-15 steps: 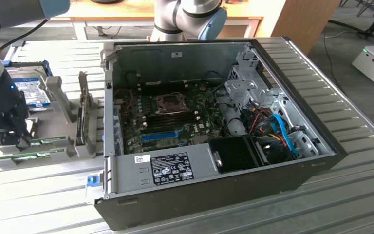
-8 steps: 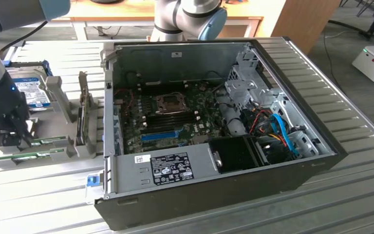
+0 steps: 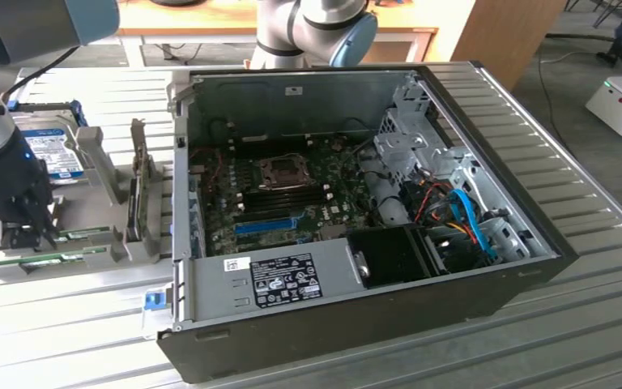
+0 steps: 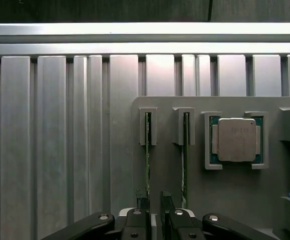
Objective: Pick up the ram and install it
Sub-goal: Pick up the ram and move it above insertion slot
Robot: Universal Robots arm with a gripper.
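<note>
Tool (image 4: pixel 154 197) hangs open over the grey holder (image 4: pixel 225 200), the gap between the jaws over the space between the ram (image 4: pixel 148 150) standing on edge in its slot and the second stick (image 4: pixel 185 150) just beside, so closing here would grip neither.

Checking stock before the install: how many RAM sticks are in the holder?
2 RAM sticks, both on edge in neighbouring slots of the grey holder: one next to the CPU, the other one slot farther. More may be hidden.
</note>
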